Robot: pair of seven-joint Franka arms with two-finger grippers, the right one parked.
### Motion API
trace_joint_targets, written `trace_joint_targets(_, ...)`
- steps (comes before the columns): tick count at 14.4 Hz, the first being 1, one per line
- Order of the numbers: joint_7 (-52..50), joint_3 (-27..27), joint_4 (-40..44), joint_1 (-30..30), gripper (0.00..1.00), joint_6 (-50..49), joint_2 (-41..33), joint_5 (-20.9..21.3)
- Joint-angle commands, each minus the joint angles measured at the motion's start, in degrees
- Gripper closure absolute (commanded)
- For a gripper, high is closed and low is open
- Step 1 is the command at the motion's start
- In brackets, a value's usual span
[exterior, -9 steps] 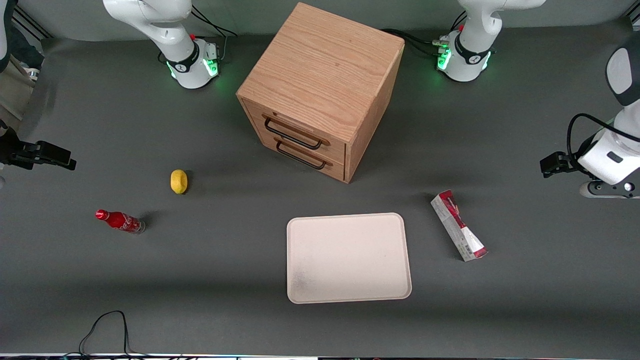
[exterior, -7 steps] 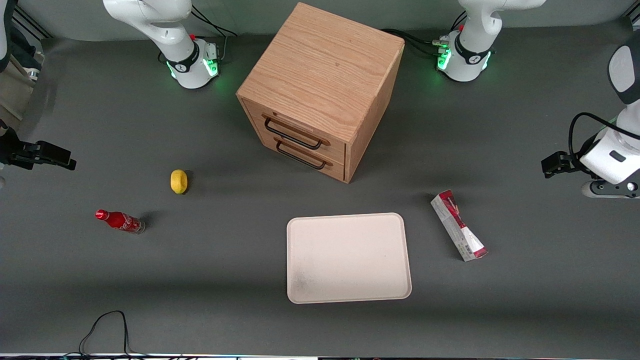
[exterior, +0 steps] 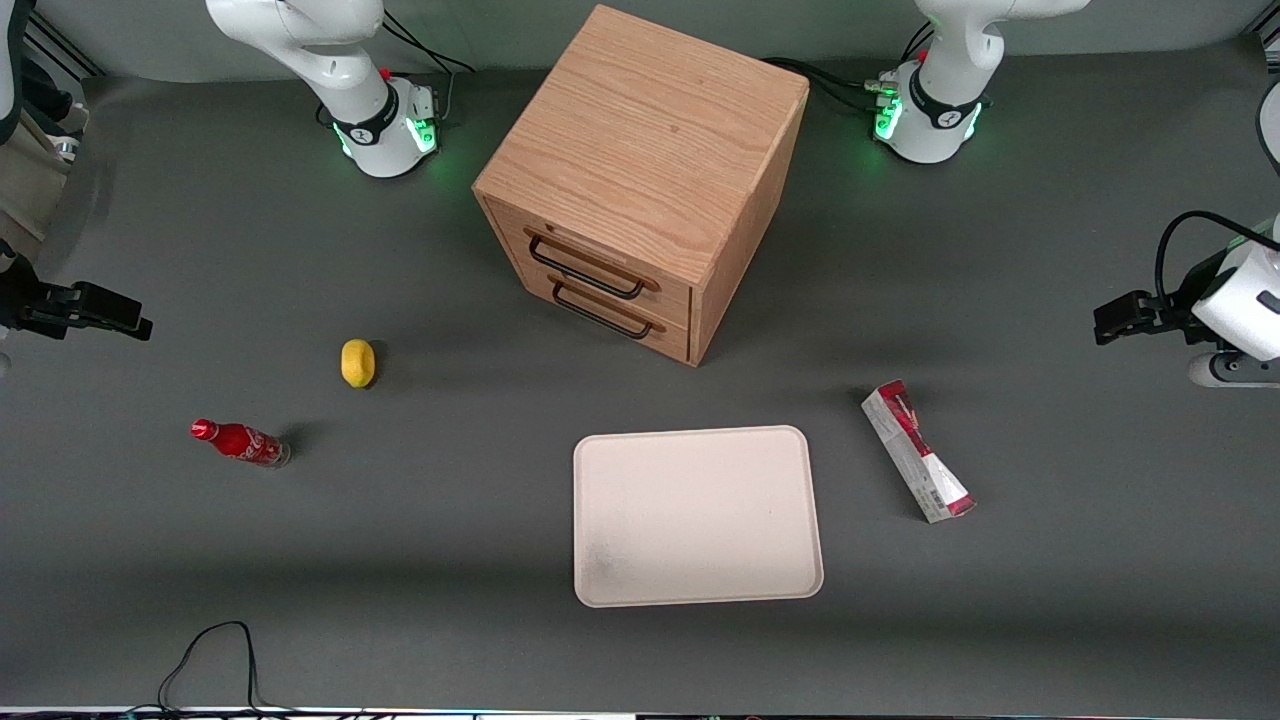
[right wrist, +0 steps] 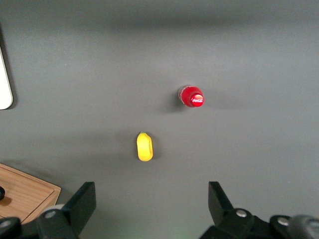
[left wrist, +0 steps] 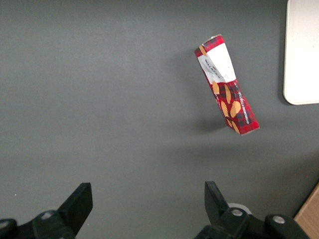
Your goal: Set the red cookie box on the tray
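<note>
I judge we're in the approach; my end effector hangs spread and empty above bare counter at the working arm's end, well apart from the red cookie box; that box lies on the counter just beside the tray; next I must travel over it, align and descend.
</note>
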Motion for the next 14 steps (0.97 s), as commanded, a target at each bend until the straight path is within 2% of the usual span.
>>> trace_joint_targets(1,0.1,-0.5,3.2,-0.1,0.0,-4.6,0.5,-0.9)
trace_joint_targets(5,-0.3,-0.6,5.4,-0.8,0.0,-8.5,-0.3,-0.8)
trace_joint_targets(14,-2.1,-0.4,5.3,-1.8,0.0,-9.6,-1.0,-0.2)
